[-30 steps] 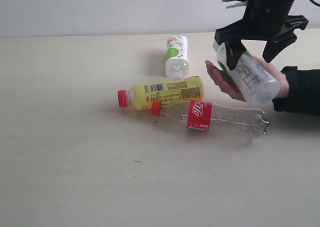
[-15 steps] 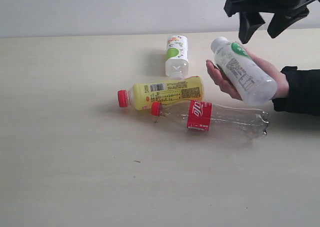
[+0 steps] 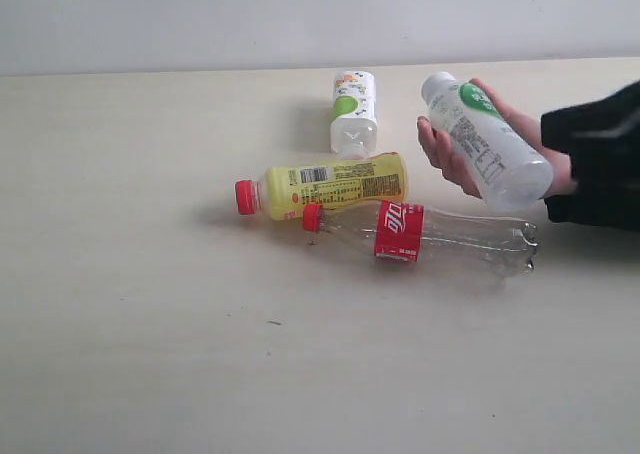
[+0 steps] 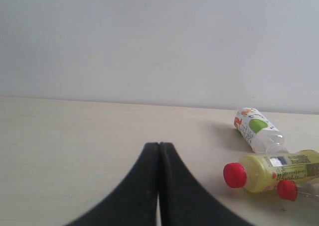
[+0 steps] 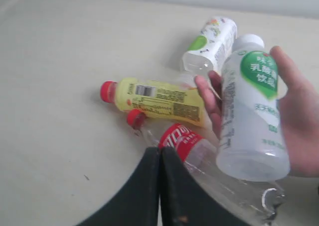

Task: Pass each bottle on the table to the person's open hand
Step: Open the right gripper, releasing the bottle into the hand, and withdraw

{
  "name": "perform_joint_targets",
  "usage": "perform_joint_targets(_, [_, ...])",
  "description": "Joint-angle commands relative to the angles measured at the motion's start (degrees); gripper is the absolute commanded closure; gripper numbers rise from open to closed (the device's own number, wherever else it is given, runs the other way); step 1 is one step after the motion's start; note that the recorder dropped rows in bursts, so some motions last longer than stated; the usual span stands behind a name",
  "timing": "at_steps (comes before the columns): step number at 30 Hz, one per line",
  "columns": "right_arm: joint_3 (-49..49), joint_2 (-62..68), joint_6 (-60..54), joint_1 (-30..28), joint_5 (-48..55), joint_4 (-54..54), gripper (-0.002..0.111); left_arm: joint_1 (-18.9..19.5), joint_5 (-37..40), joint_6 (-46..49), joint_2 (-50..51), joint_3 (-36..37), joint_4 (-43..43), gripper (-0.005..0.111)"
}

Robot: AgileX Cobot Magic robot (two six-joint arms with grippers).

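A white-capped bottle with a green-and-white label (image 3: 485, 144) (image 5: 251, 111) lies in the person's open hand (image 3: 440, 159) (image 5: 299, 121) at the right, above the table (image 3: 150, 324). The other white-capped bottle (image 3: 353, 109) (image 4: 256, 129) lies on the table behind the yellow red-capped bottle (image 3: 335, 184) (image 5: 159, 97). The clear slim bottle with the red label (image 3: 430, 232) (image 5: 219, 171) lies right in front of the yellow one. My right gripper (image 5: 159, 149) is shut and holds nothing, above the clear bottle. My left gripper (image 4: 159, 145) is shut, off to the left of the bottles. The exterior view shows only the right gripper.
A black sleeve (image 3: 595, 164) reaches in from the right edge. A plain pale wall (image 3: 200, 19) runs behind the table's far edge. A small dark speck (image 3: 274, 323) marks the tabletop in front of the bottles.
My right gripper let go of the white-capped bottle into the hand, rose up and to the right, and is now at the right edge of the exterior view. The hand now holds the bottle a little higher.
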Motion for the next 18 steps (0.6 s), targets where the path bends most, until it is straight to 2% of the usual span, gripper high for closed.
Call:
perform_joint_targets(1, [11.19,-12.49,-17.55,1.10,-4.05,19.38,0.108,0.07,-0.05,0.07,-0.36,0.20,-0.45,0.107])
perform_joint_targets(6, [20.10,-26.67,-23.97,1.10,-4.42,28.68,0.108,0.07,-0.05,0.07,-0.36,0.20,-0.45,0.107])
perform_joint_targets(13, [21.22,-34.97,-27.48,1.10,-4.42,32.01,0.108,0.07,-0.05,0.07,-0.36,0.20,-0.45,0.107])
perform_joint_targets(18, [21.50,-35.86,-27.74,1.10,-4.42,32.52,0.108,0.07,-0.05,0.07,-0.36,0.20,-0.45,0.107])
